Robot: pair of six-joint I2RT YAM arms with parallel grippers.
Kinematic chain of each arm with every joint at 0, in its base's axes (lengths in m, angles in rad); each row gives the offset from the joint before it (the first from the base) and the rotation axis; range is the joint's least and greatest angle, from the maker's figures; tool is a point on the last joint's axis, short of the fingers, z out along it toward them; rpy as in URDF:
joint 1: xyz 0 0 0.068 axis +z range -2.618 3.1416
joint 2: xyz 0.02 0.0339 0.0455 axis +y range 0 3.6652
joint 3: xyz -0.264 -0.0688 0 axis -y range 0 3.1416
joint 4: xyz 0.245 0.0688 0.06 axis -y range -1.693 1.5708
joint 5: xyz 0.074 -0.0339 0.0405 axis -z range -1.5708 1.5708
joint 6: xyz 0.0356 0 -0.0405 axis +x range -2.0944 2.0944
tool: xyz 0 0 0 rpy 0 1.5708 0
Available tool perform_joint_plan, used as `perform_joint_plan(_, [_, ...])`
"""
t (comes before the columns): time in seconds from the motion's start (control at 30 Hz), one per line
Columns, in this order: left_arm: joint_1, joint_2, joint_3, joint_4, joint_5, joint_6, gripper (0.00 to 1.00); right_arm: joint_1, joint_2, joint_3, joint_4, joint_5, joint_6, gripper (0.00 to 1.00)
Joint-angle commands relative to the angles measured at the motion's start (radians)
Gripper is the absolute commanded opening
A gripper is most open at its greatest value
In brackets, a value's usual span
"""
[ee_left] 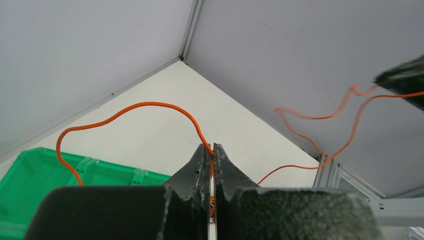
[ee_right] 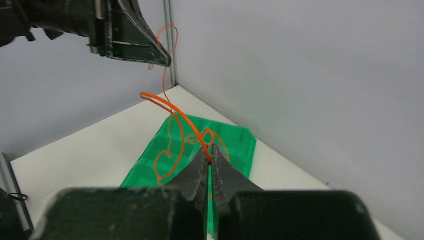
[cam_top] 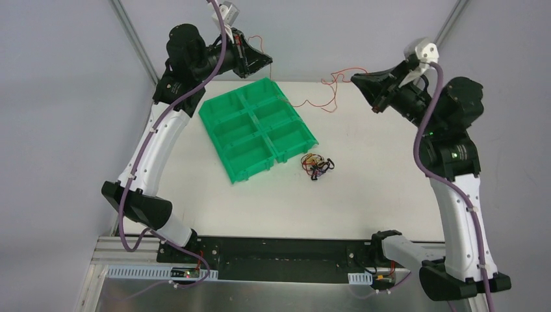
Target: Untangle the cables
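**Top view:** a thin orange cable [cam_top: 310,103] hangs slack between the left fingers [cam_top: 260,62] and the right fingers [cam_top: 364,81], past the far corner of the green tray [cam_top: 213,138]. A small multicoloured tangle [cam_top: 316,164] lies on the counter [cam_top: 364,188] just beside the tray.
**Left wrist:** the fingers are pressed together, pinching the orange cable.
**Right wrist:** these fingers also pinch it, at its looped end.

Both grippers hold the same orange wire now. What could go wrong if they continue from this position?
1. The orange wire is pinched only at the tips of the left gripper and right gripper; pulling apart may make it slip out.
2. Its slack loops hang near the green tray and might snag on a wall there.
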Motion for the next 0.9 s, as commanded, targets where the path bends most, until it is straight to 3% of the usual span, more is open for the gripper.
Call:
perform_joint_plan(0.0, [-0.001, -0.073, -0.016, 0.007, 0.123, 0.017, 0.0, 0.001, 0.141, 0.019, -0.002, -0.016, 0.134, 0.0])
perform_joint_plan(0.33, [0.035, 0.017, 0.033, -0.213, 0.078, 0.242, 0.0, 0.126, 0.502, 0.212, 0.104, 0.144, 0.304, 0.0])
perform_joint_plan(0.6, [0.092, 0.304, 0.227, -0.194, -0.07, 0.349, 0.0, 0.172, 0.922, 0.519, 0.25, 0.232, 0.462, 0.0])
perform_joint_plan(0.8, [0.114, 0.499, 0.336, -0.147, -0.101, 0.453, 0.0, 0.187, 1.283, 0.864, 0.284, 0.197, 0.582, 0.0])
perform_joint_plan(0.87, [0.129, 0.565, 0.371, -0.129, -0.093, 0.453, 0.0, 0.191, 1.367, 0.911, 0.334, 0.197, 0.624, 0.0])
